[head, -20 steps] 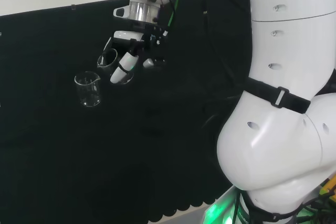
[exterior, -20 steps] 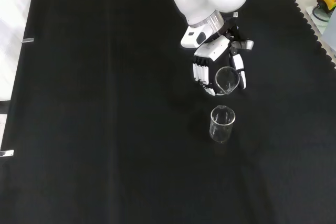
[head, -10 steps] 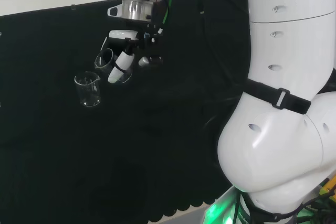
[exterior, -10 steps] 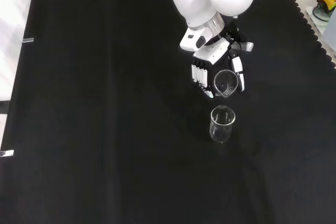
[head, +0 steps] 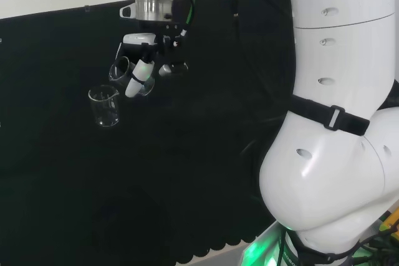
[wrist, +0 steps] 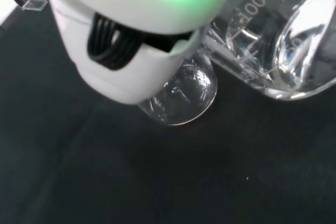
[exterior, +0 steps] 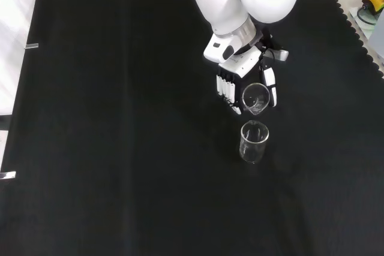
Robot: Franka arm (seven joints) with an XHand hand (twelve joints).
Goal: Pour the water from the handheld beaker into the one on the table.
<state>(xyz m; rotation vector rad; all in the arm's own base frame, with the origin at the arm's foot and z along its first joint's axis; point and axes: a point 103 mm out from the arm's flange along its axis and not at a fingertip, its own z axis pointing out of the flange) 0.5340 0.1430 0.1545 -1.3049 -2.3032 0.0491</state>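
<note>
Clear glass handheld beaker [exterior: 255, 98] tilted, fingers of the hand [exterior: 235, 70] curled round it, mouth just above the upright beaker on the cloth [exterior: 254, 142], near the black cloth [exterior: 120, 148] centre-right in front view

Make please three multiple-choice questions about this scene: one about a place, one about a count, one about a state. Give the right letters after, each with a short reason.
1. In the front view, where is the hand relative to the beaker on the cloth?
A. Above it, farther off
B. Below it, nearer
C. Far to its left

2. How many clear beakers show in the front view?
A. One
B. Two
C. Four

3. How is the held beaker posed?
A. Upright on the cloth
C. Lying flat on the cloth
B. Tilted in the hand, mouth towards the standing beaker

Answers:
1 A: the hand comes in from the top, and the standing beaker is just below it.
2 B: one is in the hand, one stands on the black cloth.
3 B: the fingers are curled round it and it leans over, off the cloth.
</note>
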